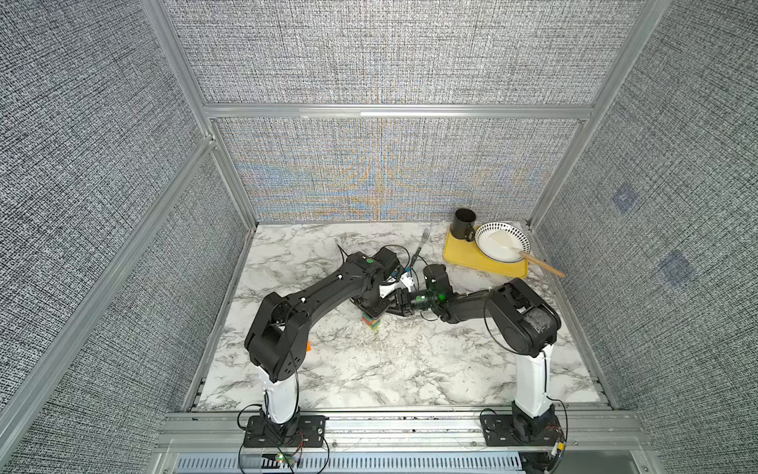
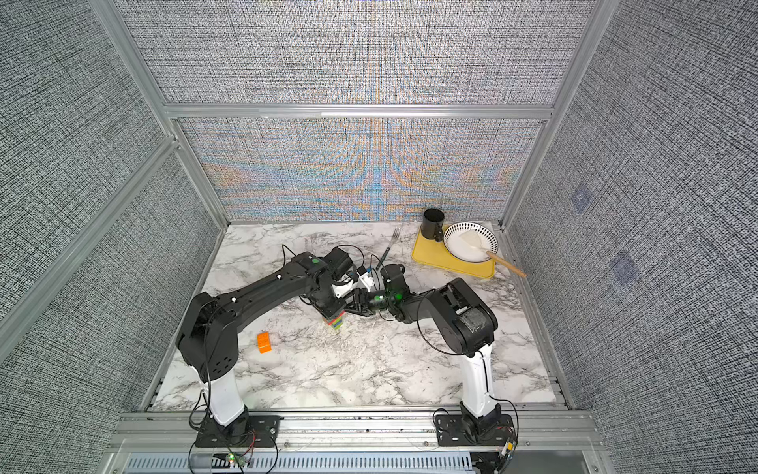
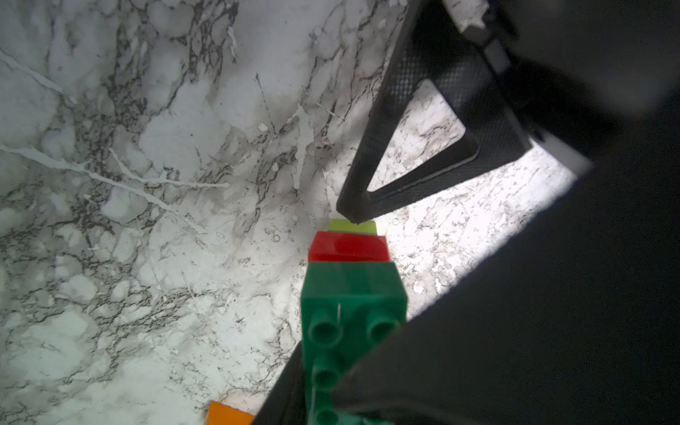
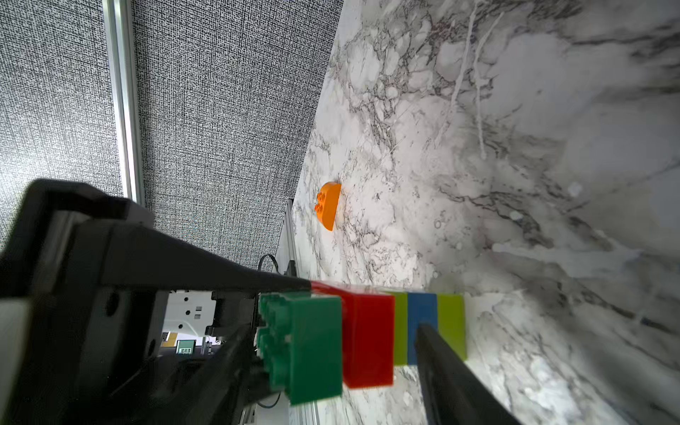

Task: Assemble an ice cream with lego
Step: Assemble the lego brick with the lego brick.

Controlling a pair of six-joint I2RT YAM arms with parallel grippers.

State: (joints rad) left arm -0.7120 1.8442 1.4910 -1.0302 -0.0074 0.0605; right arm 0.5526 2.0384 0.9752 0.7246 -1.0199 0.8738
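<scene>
The ice cream stack (image 1: 371, 323) (image 2: 335, 321) stands upright on the marble table: a lime-blue-lime stem, a red brick (image 4: 368, 338) and a green brick (image 3: 349, 290) on top. My left gripper (image 1: 371, 307) (image 3: 331, 386) reaches down from above and is shut on the green brick. My right gripper (image 1: 393, 305) (image 4: 336, 329) comes in from the side with its jaws apart. One of its fingers (image 4: 441, 368) lies against the stem at the blue brick. The other sits by the green studs. The orange rounded brick (image 2: 264, 342) (image 4: 327, 209) lies loose at the front left.
A yellow tray (image 1: 459, 254) at the back right carries a black cup (image 1: 463, 225) and a patterned bowl (image 1: 488, 230) with a wooden-handled spatula in it. A fork (image 1: 422, 242) lies behind the grippers. Grey panel walls close in three sides.
</scene>
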